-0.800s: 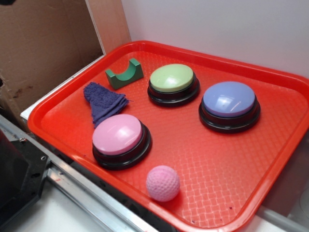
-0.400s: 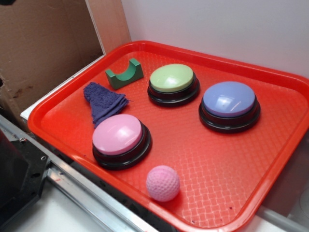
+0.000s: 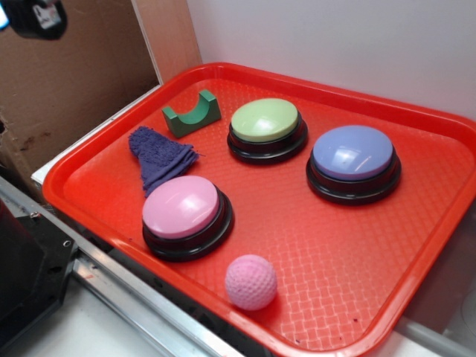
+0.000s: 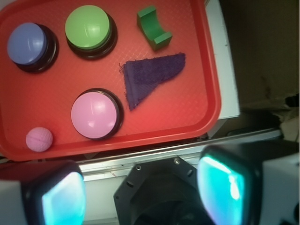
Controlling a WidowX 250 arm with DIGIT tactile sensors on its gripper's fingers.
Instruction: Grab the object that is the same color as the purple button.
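Observation:
The object, a small dark purple rag [image 3: 158, 158], lies flat on the left side of the red tray [image 3: 320, 245], between the green arch block and the pink button. From the wrist it is a triangle [image 4: 150, 77]. The purple button [image 3: 352, 155] stands at the tray's far right, apart from the rag; the wrist view has it [image 4: 28, 43] at top left. My gripper [image 4: 143, 190] hangs high over the robot base, outside the tray's near edge, open, with nothing between its teal pads [image 4: 222, 187]. Only a dark corner of the gripper [image 3: 36, 16] shows in the exterior view.
A green arch block [image 3: 192, 113], a green button [image 3: 265, 128], a pink button [image 3: 183, 213] and a pink dimpled ball [image 3: 251, 282] share the tray. A cardboard wall [image 3: 67, 82] stands to the left. The black robot base [image 4: 159, 197] and a metal rail [image 3: 134, 297] border the tray's near edge.
A dark part of the gripper has come into the top left corner of the exterior view. Nothing on the tray has moved.

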